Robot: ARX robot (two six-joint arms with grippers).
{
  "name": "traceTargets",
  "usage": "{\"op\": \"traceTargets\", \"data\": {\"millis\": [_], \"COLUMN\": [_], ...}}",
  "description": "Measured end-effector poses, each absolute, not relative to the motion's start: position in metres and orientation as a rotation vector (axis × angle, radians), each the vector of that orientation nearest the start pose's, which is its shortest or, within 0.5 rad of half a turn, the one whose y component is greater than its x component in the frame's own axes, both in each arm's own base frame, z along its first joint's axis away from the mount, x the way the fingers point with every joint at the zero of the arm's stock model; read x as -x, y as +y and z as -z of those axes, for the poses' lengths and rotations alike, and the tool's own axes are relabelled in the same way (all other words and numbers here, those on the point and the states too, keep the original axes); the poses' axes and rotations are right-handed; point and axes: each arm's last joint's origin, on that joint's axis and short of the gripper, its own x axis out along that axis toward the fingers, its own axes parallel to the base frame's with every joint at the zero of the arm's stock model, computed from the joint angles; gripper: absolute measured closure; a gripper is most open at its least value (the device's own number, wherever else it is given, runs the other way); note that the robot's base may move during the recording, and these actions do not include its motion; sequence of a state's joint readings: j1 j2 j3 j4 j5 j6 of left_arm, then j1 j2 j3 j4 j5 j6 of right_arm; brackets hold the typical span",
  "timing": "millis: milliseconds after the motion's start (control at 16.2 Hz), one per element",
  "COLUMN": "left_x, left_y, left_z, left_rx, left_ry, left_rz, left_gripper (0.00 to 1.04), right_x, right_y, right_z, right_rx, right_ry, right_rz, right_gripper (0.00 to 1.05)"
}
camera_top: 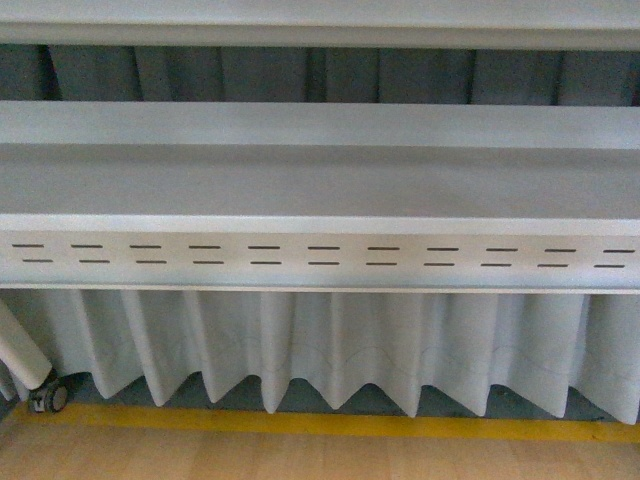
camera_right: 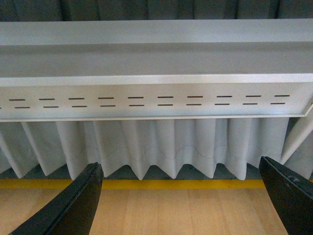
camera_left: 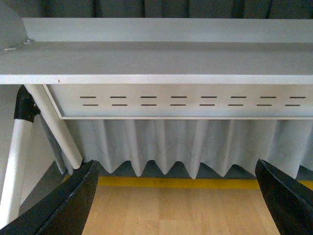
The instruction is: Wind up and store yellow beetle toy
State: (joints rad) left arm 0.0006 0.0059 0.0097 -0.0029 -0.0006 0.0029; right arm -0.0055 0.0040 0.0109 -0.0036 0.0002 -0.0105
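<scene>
Can't spot the yellow beetle toy anywhere on the long grey metal worktop (camera_top: 320, 185). The left claw (camera_left: 176, 169) and right claw (camera_right: 180, 164) hang spread wide and empty below its front edge. I'd find the toy first, then reach.

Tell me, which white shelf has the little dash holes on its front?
The lowest shelf, right above the curtain. Two rows of dark slots run along its front; the shelves above it are plain.

plenty of open room over the flat grey counter (camera_top: 320, 185), raised back ledge (camera_top: 320, 125) walls off the far side, slotted front panel (camera_top: 320, 255) and pleated skirt (camera_top: 330, 340) block underneath, slanted leg (camera_top: 18, 350) with caster (camera_top: 50, 397) at left, left gripper (camera_left: 176, 164) and right gripper (camera_right: 179, 163) both out front of it
</scene>
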Motion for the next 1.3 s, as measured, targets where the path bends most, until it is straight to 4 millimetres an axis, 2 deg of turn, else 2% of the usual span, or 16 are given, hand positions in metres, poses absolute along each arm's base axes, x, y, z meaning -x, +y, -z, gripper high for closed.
{"op": "traceTargets", "data": {"millis": [1297], "left_x": [-0.0975], "left_y": [0.0001], "left_z": [-0.1661], "left_rx": [-0.003], "left_ry": [-0.001], "left_rz": [-0.001], "left_gripper": [0.07], "right_x": [-0.0973], "right_y": [-0.0005], "right_z": [-0.1666], "right_rx": [0.010], "right_ry": [-0.003], "right_rz": [0.006], "right_gripper": [0.07]}}
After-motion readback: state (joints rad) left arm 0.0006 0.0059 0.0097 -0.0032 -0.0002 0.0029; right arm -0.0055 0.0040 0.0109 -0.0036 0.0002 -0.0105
